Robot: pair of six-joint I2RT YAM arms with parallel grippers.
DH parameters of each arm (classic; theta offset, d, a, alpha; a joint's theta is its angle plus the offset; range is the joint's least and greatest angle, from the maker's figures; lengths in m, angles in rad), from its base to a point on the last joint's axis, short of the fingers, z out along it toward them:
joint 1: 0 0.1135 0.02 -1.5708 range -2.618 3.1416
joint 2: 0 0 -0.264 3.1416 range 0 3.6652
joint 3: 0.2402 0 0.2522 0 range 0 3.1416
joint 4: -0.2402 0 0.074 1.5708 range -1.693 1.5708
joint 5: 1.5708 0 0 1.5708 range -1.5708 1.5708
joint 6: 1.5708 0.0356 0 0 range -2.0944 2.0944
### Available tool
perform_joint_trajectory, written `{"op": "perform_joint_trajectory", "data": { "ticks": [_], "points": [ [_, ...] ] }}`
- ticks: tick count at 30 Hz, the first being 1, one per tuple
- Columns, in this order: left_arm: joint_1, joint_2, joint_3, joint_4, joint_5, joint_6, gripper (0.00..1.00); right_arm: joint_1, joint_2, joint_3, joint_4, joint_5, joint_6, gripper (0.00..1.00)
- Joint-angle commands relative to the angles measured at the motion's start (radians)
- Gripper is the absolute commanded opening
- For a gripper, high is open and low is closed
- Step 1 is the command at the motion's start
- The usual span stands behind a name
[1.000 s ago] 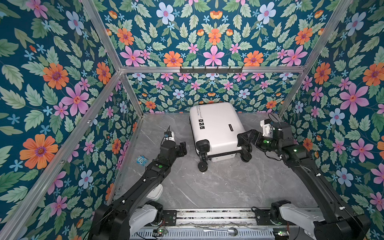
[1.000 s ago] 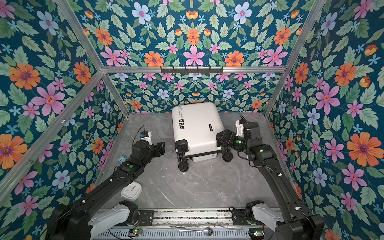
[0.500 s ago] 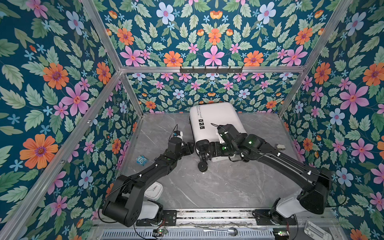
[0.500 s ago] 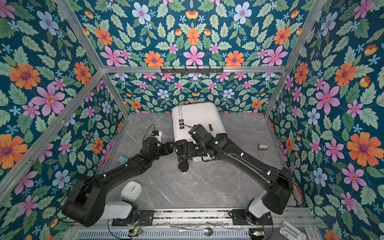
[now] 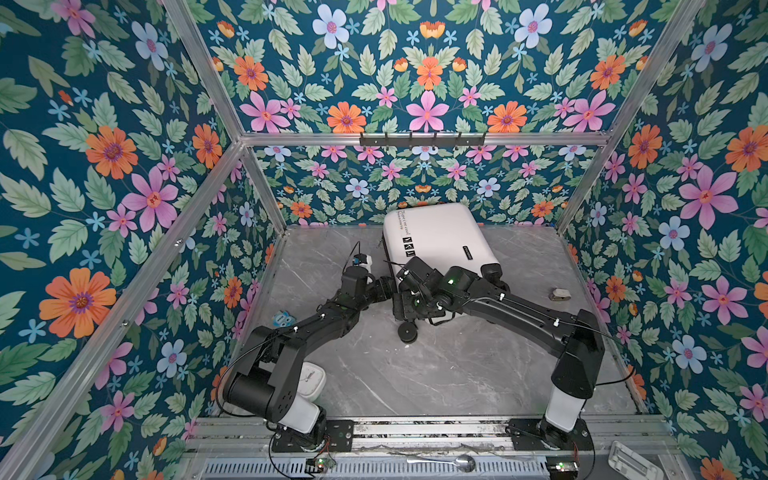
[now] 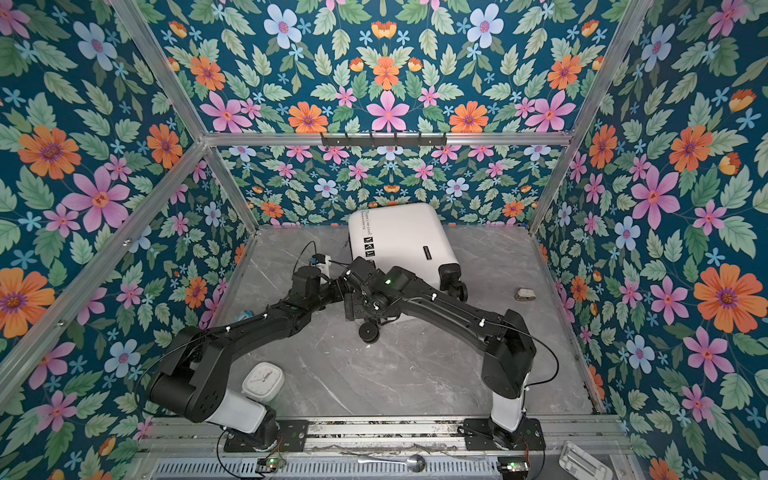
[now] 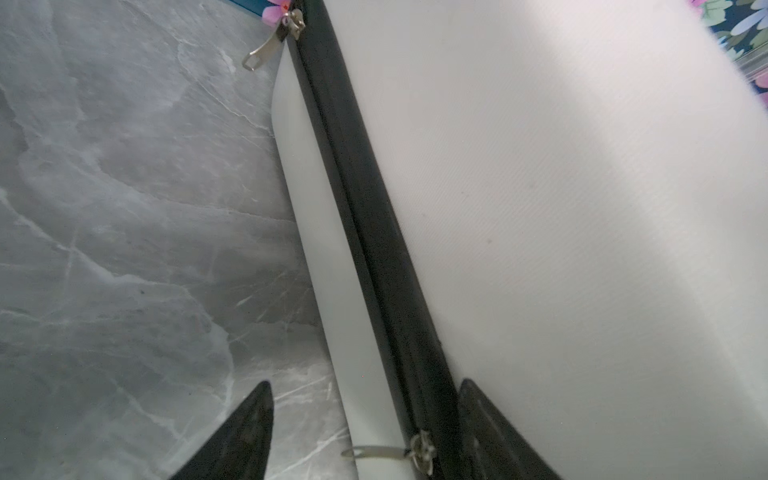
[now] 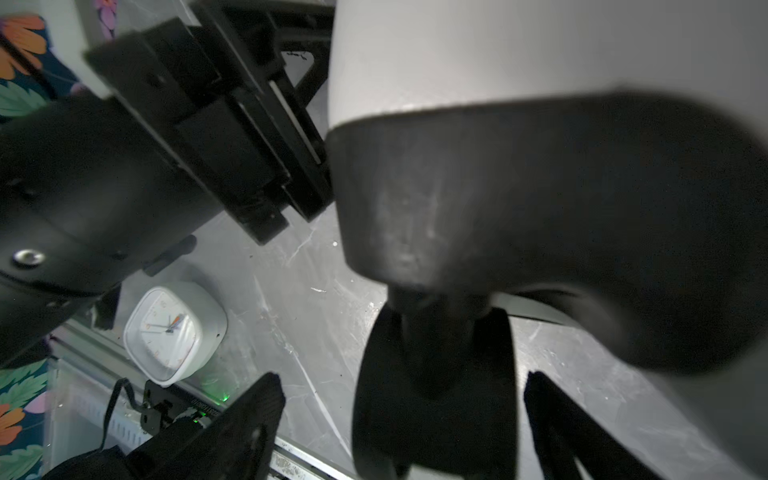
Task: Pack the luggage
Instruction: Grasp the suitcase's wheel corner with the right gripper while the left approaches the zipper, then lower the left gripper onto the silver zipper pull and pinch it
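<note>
Lying shut and flat toward the back of the surface [image 5: 415,374], the luggage [image 5: 436,241] has the left fingers [image 7: 245,428] and the right fingers [image 8: 232,428] working at one wheeled corner. In both top views the tips are hidden, so from above you can't read either grip. The left wrist view fills that in. The left fingers stand spread, holding nothing, with the zipper band [image 7: 374,232] running out between them. A pull [image 7: 382,452] lies between them, untouched, and a second pull [image 7: 270,39] sits far beyond the tips. I'd guess they straddle the band to take the near pull. The right wrist view shows the right fingers wide apart with a wheel [image 8: 432,395] between them, not clamped; they are probably bracketing it to steady the luggage. A clock [image 8: 174,332] lies outside one finger, well apart.
</note>
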Motion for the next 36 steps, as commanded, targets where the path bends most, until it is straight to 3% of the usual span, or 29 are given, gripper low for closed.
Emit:
{"op": "perform_joint_trajectory", "data": {
  "ticks": [1, 7, 8, 9, 10, 12, 13, 14, 15, 20, 24, 29, 36],
  "points": [
    [0.005, -0.011, -0.002, 0.048, 0.043, 0.002, 0.70, 0.002, 0.004, -0.006, -0.028, 0.041, 0.016, 0.91],
    [0.072, -0.067, -0.075, 0.066, 0.058, -0.020, 0.73, 0.002, 0.032, -0.009, -0.031, 0.069, 0.018, 0.83],
    [0.083, -0.075, -0.090, 0.074, 0.064, -0.023, 0.74, 0.002, 0.034, -0.008, -0.032, 0.076, 0.018, 0.79],
    [0.091, -0.082, -0.105, 0.084, 0.072, -0.023, 0.82, 0.002, 0.035, -0.008, -0.030, 0.081, 0.016, 0.72],
    [0.093, -0.088, -0.116, 0.096, 0.076, -0.022, 0.98, 0.001, 0.036, -0.006, -0.029, 0.083, 0.013, 0.68],
    [0.097, -0.098, -0.149, 0.135, 0.093, -0.018, 1.00, -0.006, 0.036, -0.002, -0.033, 0.085, 0.008, 0.56],
    [0.098, -0.102, -0.167, 0.162, 0.099, -0.017, 1.00, -0.009, 0.033, 0.001, -0.033, 0.084, 0.006, 0.44],
    [0.097, -0.107, -0.183, 0.186, 0.105, -0.017, 1.00, -0.012, 0.029, 0.002, -0.033, 0.084, 0.002, 0.36],
    [0.098, -0.108, -0.201, 0.213, 0.116, -0.013, 0.99, -0.014, 0.025, 0.006, -0.032, 0.084, -0.005, 0.33],
    [0.097, -0.091, -0.255, 0.318, 0.114, 0.022, 0.89, -0.030, 0.012, 0.023, -0.043, 0.078, -0.033, 0.27],
    [0.090, -0.083, -0.350, 0.539, 0.116, 0.043, 0.82, -0.043, -0.006, 0.024, -0.046, 0.080, -0.047, 0.16],
    [0.033, -0.052, -0.446, 0.806, 0.094, 0.131, 0.74, -0.059, -0.039, 0.023, -0.047, 0.078, -0.064, 0.13],
    [-0.065, 0.003, -0.414, 0.823, 0.081, 0.305, 0.67, -0.080, -0.091, -0.014, -0.047, 0.059, -0.103, 0.09]
  ]
}}
